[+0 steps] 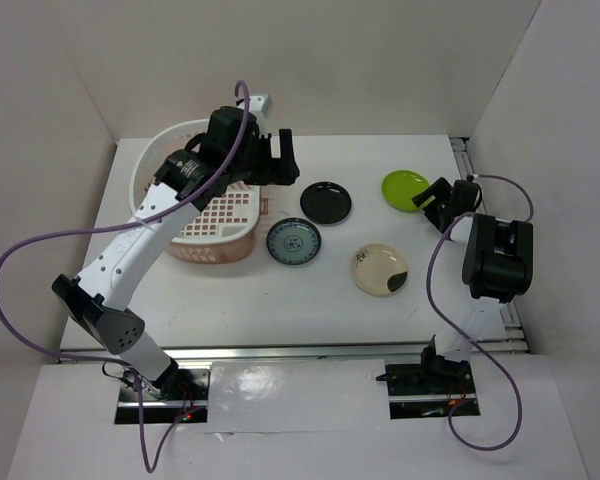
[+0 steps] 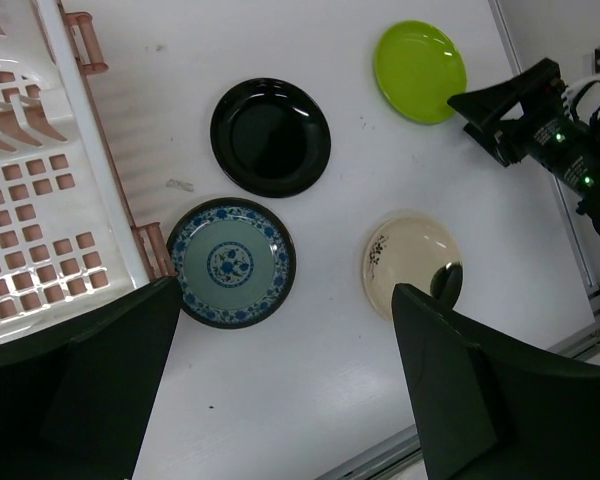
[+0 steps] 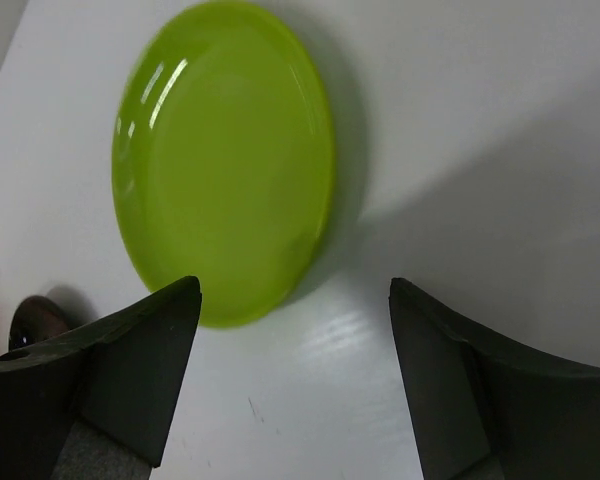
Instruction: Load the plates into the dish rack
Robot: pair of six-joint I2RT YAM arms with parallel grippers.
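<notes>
Bolted to the near edge of the white table (image 1: pixel 310 305), the left arm base (image 1: pixel 155 385) and right arm base (image 1: pixel 430 378) sit side by side. At the table's far left corner stands the pale pink, rounded-rectangular plastic dish rack (image 1: pixel 145 185) (image 2: pixel 40 200), with a grid-slotted floor and upright divider pegs. The left gripper (image 1: pixel 270 160) (image 2: pixel 280 400) hangs above the rack's right-hand rim with its jaws spread as wide as they go and nothing between them. All four plates lie flat on the table to the right of the rack, outside it. The small round blue-green patterned plate (image 1: pixel 293 243) (image 2: pixel 231 262) lies just beside the rack's right wall. The glossy black round plate (image 1: pixel 325 202) (image 2: pixel 270 137) lies beyond it, towards the far edge, near it but apart. Further right and closer to the near edge is the cream round plate with a dark patch (image 1: pixel 380 269) (image 2: pixel 410 262). The lime green round plate (image 1: pixel 404 189) (image 2: pixel 420 71) (image 3: pixel 225 160) lies towards the far right corner. The right gripper (image 1: pixel 435 200) (image 3: pixel 295 380) is low at that plate's right side, jaws well apart and holding nothing. In its wrist view the plate's near rim lies just ahead of one fingertip (image 3: pixel 175 310), and whether they touch cannot be told.
</notes>
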